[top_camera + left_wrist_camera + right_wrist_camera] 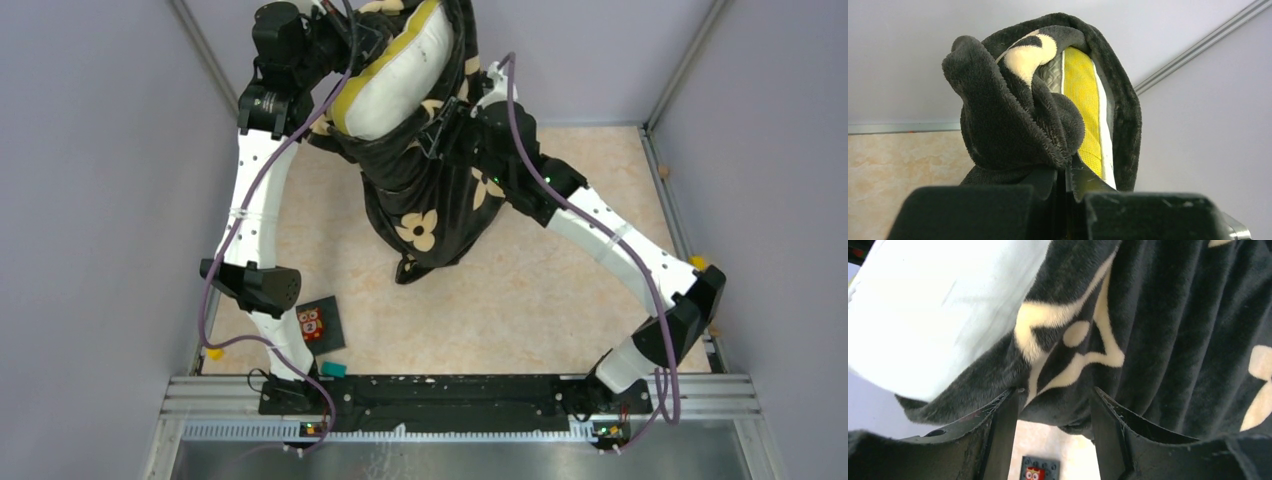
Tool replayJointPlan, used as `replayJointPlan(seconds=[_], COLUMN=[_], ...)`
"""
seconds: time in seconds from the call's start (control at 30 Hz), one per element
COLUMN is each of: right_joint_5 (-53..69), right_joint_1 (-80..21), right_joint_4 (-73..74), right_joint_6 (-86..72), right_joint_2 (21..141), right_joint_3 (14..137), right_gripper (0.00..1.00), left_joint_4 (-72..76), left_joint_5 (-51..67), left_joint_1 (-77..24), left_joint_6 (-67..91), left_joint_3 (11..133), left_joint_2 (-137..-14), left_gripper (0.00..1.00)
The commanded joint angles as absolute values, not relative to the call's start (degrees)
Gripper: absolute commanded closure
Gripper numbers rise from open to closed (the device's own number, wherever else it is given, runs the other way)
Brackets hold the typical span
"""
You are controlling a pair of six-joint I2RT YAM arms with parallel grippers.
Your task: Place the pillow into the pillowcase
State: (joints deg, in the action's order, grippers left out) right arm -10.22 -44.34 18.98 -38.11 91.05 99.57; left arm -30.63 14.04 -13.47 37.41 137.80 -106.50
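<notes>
The black pillowcase (430,190) with cream flower motifs hangs above the table, its lower end drooping toward the tabletop. The white pillow (400,75), with a yellow band along its edge, sticks out of the pillowcase's top opening. High at the back left, my left gripper (335,45) is shut on the pillowcase rim. In the left wrist view, bunched pillowcase fabric (1008,120) rises from the shut left gripper (1066,170) beside the pillow's yellow band (1083,100). My right gripper (450,125) sits against the pillowcase's right side. In its wrist view the right gripper (1055,395) is open, a fold of pillowcase (1168,325) at its tips, the pillow (933,305) upper left.
A small dark owl card (320,325) lies on the beige tabletop near the left arm's base, and the owl card (1038,470) also shows below the right jaws. A teal block (333,369) sits by the front rail. Grey walls enclose the table on three sides.
</notes>
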Motion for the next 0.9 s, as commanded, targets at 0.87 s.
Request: replayJointPlan(seconds=[0.87], right_joint_5=[-9.7], right_joint_1=[-47.64], right_joint_4=[13.12], right_joint_6=[-43.19], right_joint_2=[95.44], right_joint_3=[105.55], right_gripper=[0.43], left_joint_4=[-26.59], left_joint_5=[15.81], left_joint_1=[-13.19], left_joint_6=[37.69], left_joint_3=[136.93], left_joint_2=[-104.11], left_gripper=[1.0])
